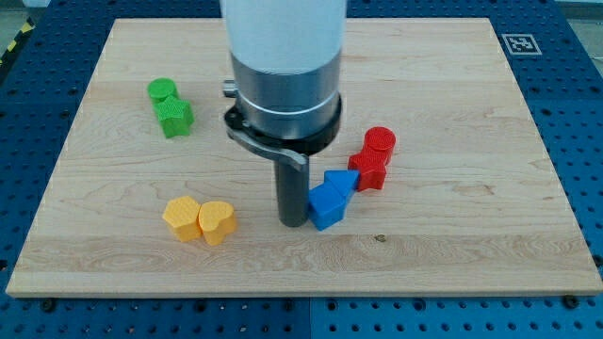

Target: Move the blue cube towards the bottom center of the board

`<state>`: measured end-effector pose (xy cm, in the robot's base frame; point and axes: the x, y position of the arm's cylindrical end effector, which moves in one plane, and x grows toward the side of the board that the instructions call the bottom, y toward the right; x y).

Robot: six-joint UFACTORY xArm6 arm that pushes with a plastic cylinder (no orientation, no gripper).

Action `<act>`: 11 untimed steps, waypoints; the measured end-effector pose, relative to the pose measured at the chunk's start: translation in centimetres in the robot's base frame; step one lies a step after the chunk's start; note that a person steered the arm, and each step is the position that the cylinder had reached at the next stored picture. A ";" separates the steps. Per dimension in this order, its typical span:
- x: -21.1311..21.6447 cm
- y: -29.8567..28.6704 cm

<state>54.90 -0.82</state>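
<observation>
Tip: my tip [293, 222], the tool, a plain dark rod without jaws, touches the blue plastic cube's left side.
Blue plastic cube [326, 207]: lower centre of the wooden bench [452, 245], just beside a blue triangular block [342, 181].

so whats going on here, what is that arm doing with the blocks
A robot arm with a straight dark rod is pushing blocks on a wooden board. My tip sits right against the left side of the blue cube, just below the board's middle. A second blue block touches the cube on its upper right, with two red blocks beyond that. Two yellow blocks lie at the lower left and two green blocks at the upper left. The cube has not yet reached the bottom centre.
</observation>
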 end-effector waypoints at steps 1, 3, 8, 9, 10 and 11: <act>0.7 -0.1; -6.4 -4.9; -5.5 1.1; -6.8 1.9; -3.1 4.3; -2.5 4.3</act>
